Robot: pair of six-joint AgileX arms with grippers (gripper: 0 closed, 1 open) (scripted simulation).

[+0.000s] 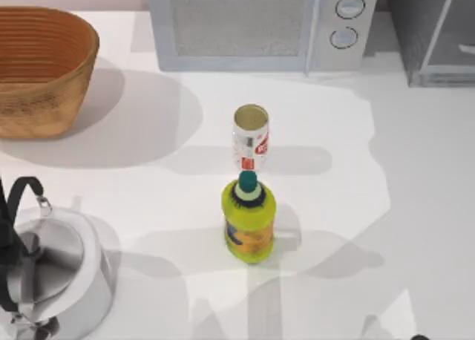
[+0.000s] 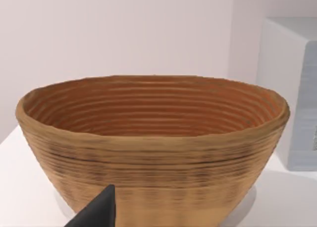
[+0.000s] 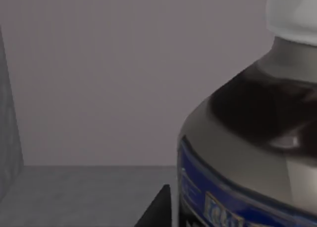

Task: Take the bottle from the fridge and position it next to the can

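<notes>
Right hand [image 3: 157, 207] inside fridge [image 3: 89, 88], close against bottle [image 3: 247, 152], grip perhaps open, cannot tell.

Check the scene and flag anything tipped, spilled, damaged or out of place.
Nothing stands out. The can and the yellow-green bottle stand upright mid-table, no spills. The basket, kettle and microwave look intact. The dark bottle stands upright inside the grey fridge.

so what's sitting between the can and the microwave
Nothing. In the top view the stretch of white table between the can and the microwave is bare. The yellow-green bottle stands on the can's other side.
</notes>
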